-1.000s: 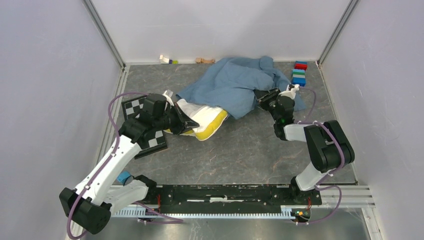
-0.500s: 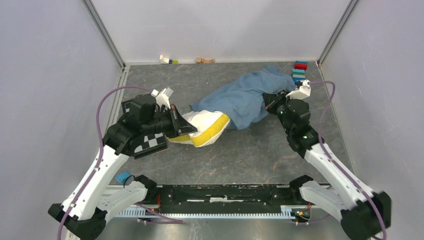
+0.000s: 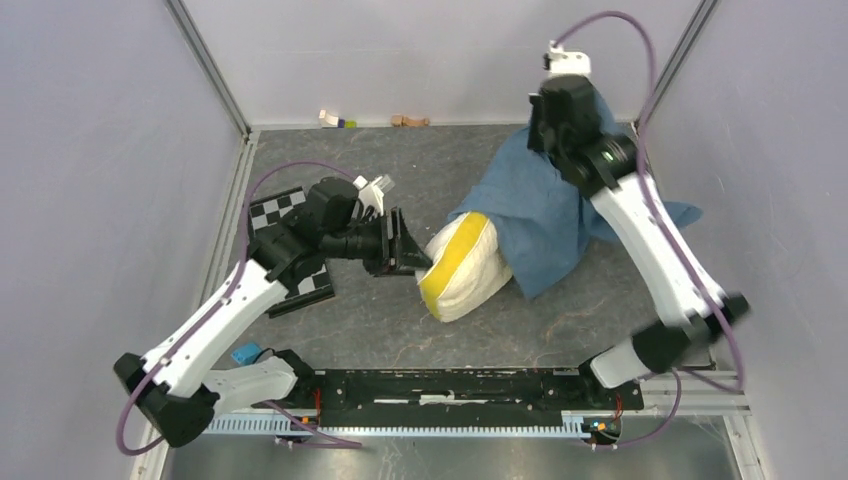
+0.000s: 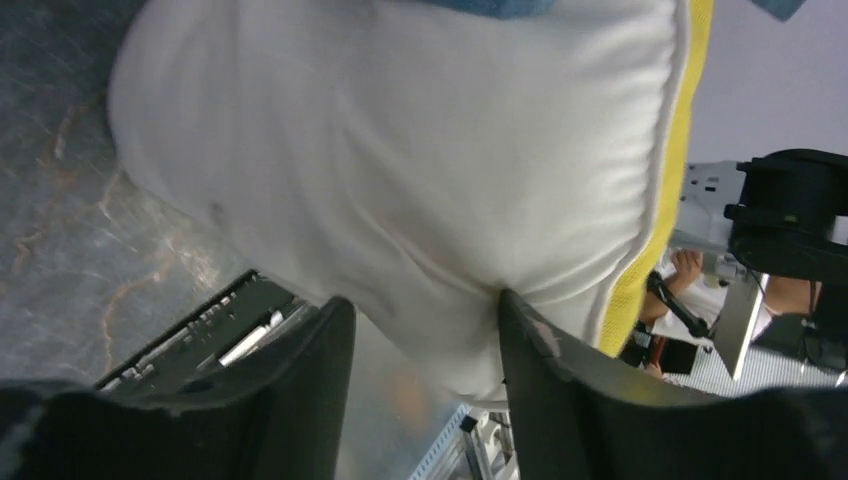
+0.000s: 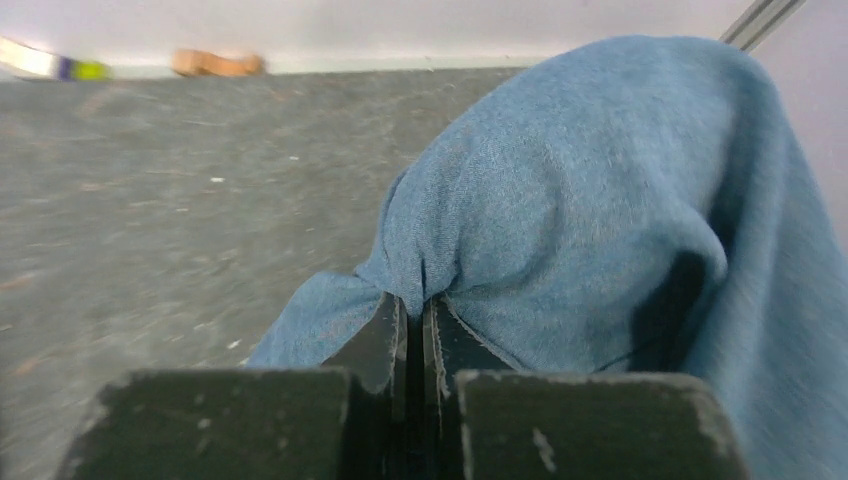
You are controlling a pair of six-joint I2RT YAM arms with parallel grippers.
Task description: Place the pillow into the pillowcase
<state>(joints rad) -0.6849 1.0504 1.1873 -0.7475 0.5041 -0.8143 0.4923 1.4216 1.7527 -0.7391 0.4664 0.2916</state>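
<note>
The cream-white pillow (image 3: 462, 270) with its yellow band lies mid-table, its far end tucked into the dusty-blue pillowcase (image 3: 535, 215). My left gripper (image 3: 410, 258) is at the pillow's near-left end, jaws open. In the left wrist view the pillow (image 4: 400, 150) bulges down between the spread fingers of the left gripper (image 4: 422, 300), and the right finger touches it. My right gripper (image 3: 545, 120) is raised high at the back right, shut on a pinch of the pillowcase (image 5: 560, 200). The cloth bunches at the closed tips of the right gripper (image 5: 414, 300) and hangs down from them.
A checkerboard plate (image 3: 283, 212) lies under the left arm. Small coloured blocks (image 3: 337, 121) and a wooden piece (image 3: 410, 121) sit by the back wall. Walls close in the table on the left, back and right.
The right gripper rose toward the back right, lifting the pillowcase. The pillow slid right and turned. The left gripper followed it and opened, letting go of the pillow.
</note>
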